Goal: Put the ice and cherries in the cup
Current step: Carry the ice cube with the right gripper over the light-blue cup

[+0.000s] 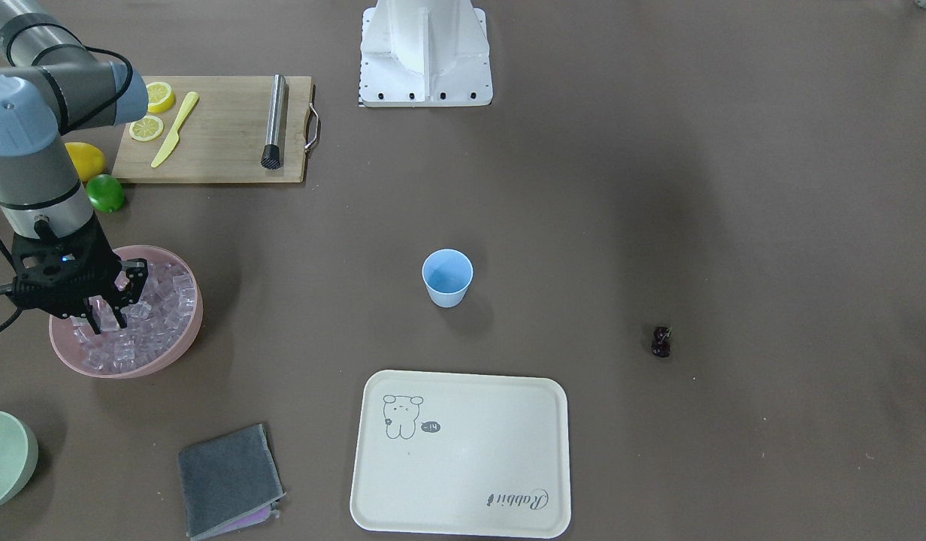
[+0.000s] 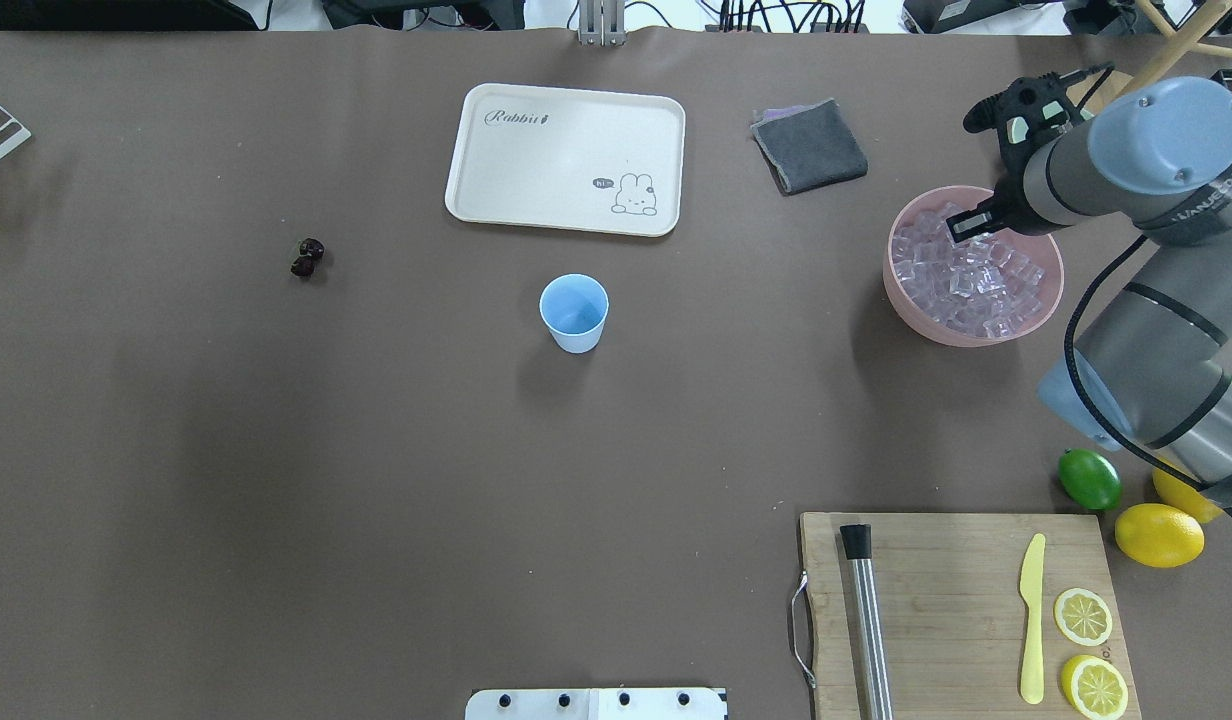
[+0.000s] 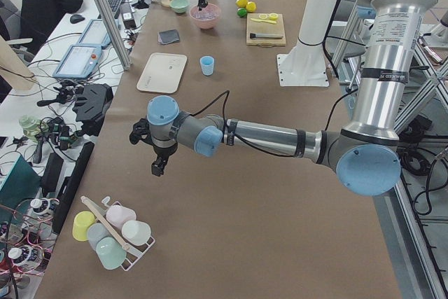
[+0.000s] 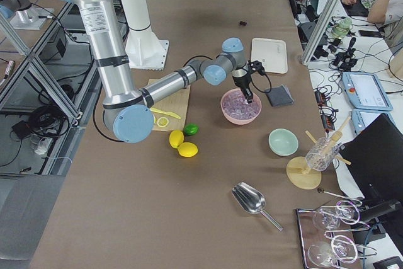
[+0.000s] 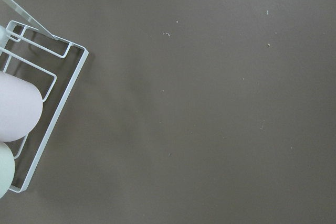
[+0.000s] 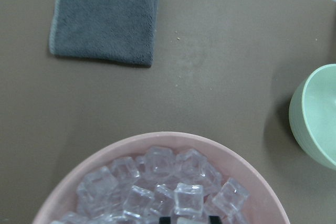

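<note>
A brown-covered table [image 1: 583, 225] is shown, with a large round pink bowl [image 1: 189, 330] set toward the robot's right end. The bowl is filled with small clear ice cubes [image 1: 162, 304]. The right gripper [image 1: 111, 309] is raised just above the ice, its fingers held apart with a cube between them. The small light blue plastic cup [image 1: 446, 278] is stood upright mid-table, well apart from the bowl. The tiny dark red cherries [image 1: 661, 341] are lying on the table on the cup's other side. The left gripper [image 3: 158, 166] is hung above bare table; whether its fingers are apart or together cannot be told.
</note>
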### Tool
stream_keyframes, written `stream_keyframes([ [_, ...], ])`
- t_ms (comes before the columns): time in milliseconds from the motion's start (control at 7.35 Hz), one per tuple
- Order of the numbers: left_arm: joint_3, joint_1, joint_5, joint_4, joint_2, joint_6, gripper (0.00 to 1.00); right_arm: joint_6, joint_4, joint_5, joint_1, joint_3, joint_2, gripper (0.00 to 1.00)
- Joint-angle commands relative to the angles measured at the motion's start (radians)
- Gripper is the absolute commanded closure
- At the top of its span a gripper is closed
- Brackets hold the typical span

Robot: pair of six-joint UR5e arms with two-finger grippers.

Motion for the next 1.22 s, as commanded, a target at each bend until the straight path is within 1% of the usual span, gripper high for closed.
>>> stream_keyframes([
  [0,-0.010,0.000,-0.001,-0.016,0.002,-0.019,0.02,0.161,-0.244,0.020,-0.065,0.044,0.211,1.00],
  [136,-0.005,0.000,-0.001,-0.024,-0.001,-0.017,0.02,0.279,-0.260,0.020,-0.109,0.021,0.293,1.00],
  [272,-0.007,0.000,0.000,-0.024,-0.004,-0.019,0.02,0.350,-0.260,0.017,-0.161,-0.049,0.410,1.00],
  [408,-0.007,0.000,-0.001,-0.024,-0.004,-0.019,0.02,0.404,-0.251,0.011,-0.212,-0.160,0.535,1.00],
  [544,-0.013,0.000,-0.001,-0.026,-0.004,-0.023,0.02,0.453,-0.251,-0.014,-0.250,-0.262,0.633,1.00],
  [680,-0.014,0.000,-0.001,-0.026,-0.004,-0.037,0.02,0.469,-0.242,-0.046,-0.282,-0.346,0.701,1.00],
  [816,-0.008,0.000,-0.001,-0.027,-0.004,-0.039,0.02,0.471,-0.152,-0.076,-0.306,-0.409,0.703,1.00],
  [952,-0.005,0.000,-0.001,-0.027,-0.006,-0.037,0.02,0.471,-0.119,-0.081,-0.309,-0.458,0.706,1.00],
  [1088,-0.008,0.002,-0.001,-0.027,-0.006,-0.039,0.02,0.471,-0.119,-0.083,-0.310,-0.457,0.702,1.00],
])
